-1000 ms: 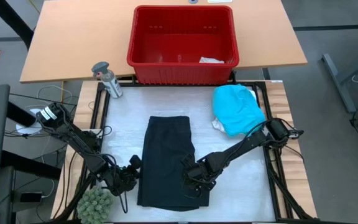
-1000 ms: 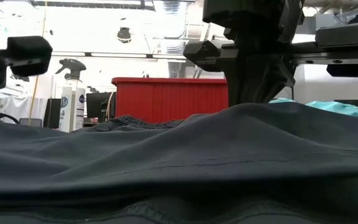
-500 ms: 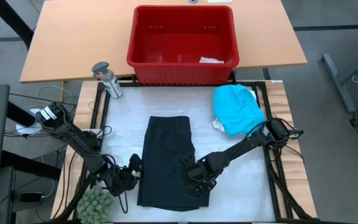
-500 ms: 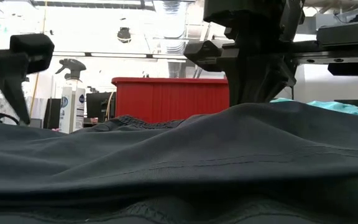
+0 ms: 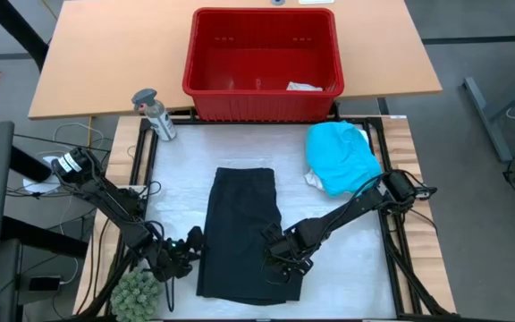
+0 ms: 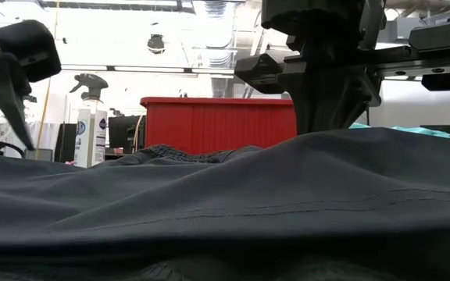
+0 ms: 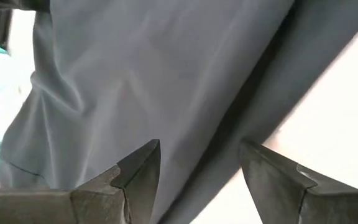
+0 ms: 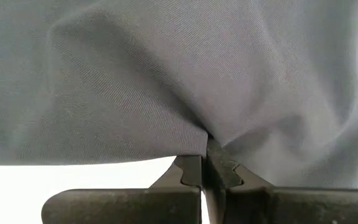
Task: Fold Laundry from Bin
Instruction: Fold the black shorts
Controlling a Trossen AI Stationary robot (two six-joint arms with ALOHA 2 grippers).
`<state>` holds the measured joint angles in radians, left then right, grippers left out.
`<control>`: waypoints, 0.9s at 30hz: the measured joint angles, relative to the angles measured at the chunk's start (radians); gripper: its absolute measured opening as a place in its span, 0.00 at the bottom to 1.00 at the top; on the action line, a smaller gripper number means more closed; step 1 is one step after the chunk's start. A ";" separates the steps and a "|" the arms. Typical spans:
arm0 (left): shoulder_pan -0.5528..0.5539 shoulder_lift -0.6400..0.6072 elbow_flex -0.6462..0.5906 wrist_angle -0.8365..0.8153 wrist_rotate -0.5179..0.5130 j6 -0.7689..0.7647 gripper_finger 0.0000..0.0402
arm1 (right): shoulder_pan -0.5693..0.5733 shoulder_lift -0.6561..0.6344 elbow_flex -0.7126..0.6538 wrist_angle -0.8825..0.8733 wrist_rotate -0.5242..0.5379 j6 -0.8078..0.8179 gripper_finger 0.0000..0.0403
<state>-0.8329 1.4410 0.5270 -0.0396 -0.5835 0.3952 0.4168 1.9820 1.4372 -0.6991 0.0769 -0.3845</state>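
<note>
Since a second ago our left tool [image 5: 179, 259] has spread, beside the black garment's [image 5: 240, 228] left edge on the table [image 5: 177, 170]. Our right tool [image 8: 204, 169] pinches its right edge, fingers together.

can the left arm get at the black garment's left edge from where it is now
Probably yes. The left gripper hangs open right beside the black garment, with its left edge just ahead of the fingers and nothing between. The right gripper pinches the other side, well clear.
</note>
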 joint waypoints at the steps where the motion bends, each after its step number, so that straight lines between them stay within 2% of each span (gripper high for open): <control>1: 0.006 0.000 -0.008 0.015 -0.006 0.015 0.52 | 0.000 0.000 0.000 0.000 0.000 0.001 0.05; 8: 0.024 0.000 -0.030 0.037 0.037 0.111 0.52 | 0.000 0.001 0.000 -0.002 0.000 -0.004 0.05; 12: -0.005 -0.002 -0.031 0.009 -0.167 0.181 0.52 | 0.000 0.001 0.000 -0.005 0.000 -0.005 0.05; 14: -0.006 -0.002 -0.031 0.010 -0.224 0.211 0.52 | 0.000 0.001 0.000 -0.005 0.000 -0.005 0.05; 16: -0.007 -0.002 -0.031 0.003 -0.205 0.208 0.52 | 0.000 0.001 0.000 -0.005 -0.001 -0.005 0.05; 20: -0.028 -0.002 -0.031 -0.057 -0.063 0.179 0.52 | 0.000 0.001 0.000 -0.008 -0.001 -0.005 0.05; 25: -0.073 -0.002 -0.031 -0.120 -0.106 0.139 0.52 | 0.000 0.001 0.000 -0.008 -0.002 0.017 0.05; 27: -0.075 -0.002 -0.031 -0.097 -0.085 0.143 0.52 | -0.003 0.001 0.000 -0.008 -0.002 0.033 0.05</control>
<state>-0.9083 1.4387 0.4965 -0.1362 -0.6689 0.5378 0.4134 1.9832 1.4372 -0.7066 0.0753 -0.3518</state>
